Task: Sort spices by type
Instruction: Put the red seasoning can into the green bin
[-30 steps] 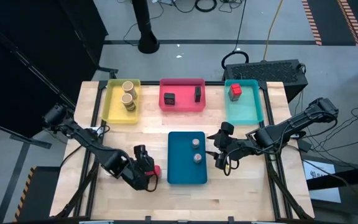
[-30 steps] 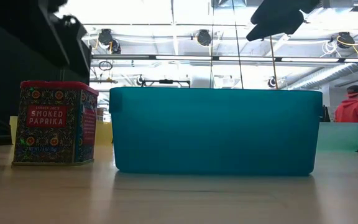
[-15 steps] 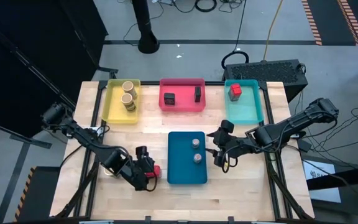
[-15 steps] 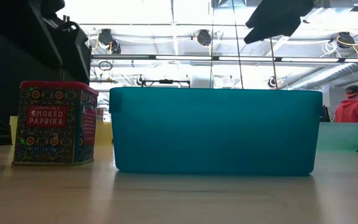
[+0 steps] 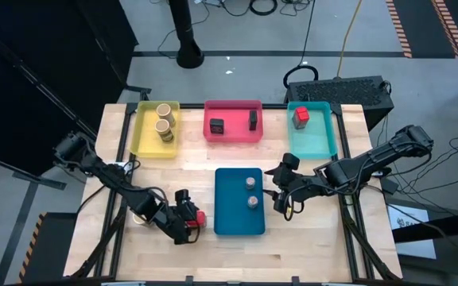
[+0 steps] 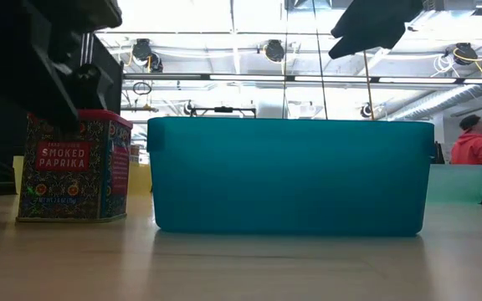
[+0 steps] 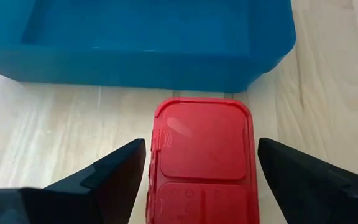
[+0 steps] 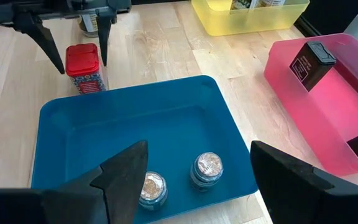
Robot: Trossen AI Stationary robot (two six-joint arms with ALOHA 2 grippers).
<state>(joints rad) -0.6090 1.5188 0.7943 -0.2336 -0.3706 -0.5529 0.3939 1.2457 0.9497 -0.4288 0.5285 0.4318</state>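
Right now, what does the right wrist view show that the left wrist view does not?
Only the right wrist view shows the two small round jars in the blue tray, the yellow tray, the pink tray with its dark box, and the left gripper from afar. Only the left wrist view shows the red tin's lid filling the gap between the left gripper's open jaws. Both show the red tin, the blue tray and the wooden table.

1. Robotics lab: a wooden worktop (image 5: 173, 171) on a black metal frame, standing on a bare grey floor (image 5: 253, 36).
2. Loose cables (image 5: 348, 32) trail across that floor.
3. Exposed ceiling ducts (image 6: 425, 100) and strip lights (image 6: 249, 78) show behind.
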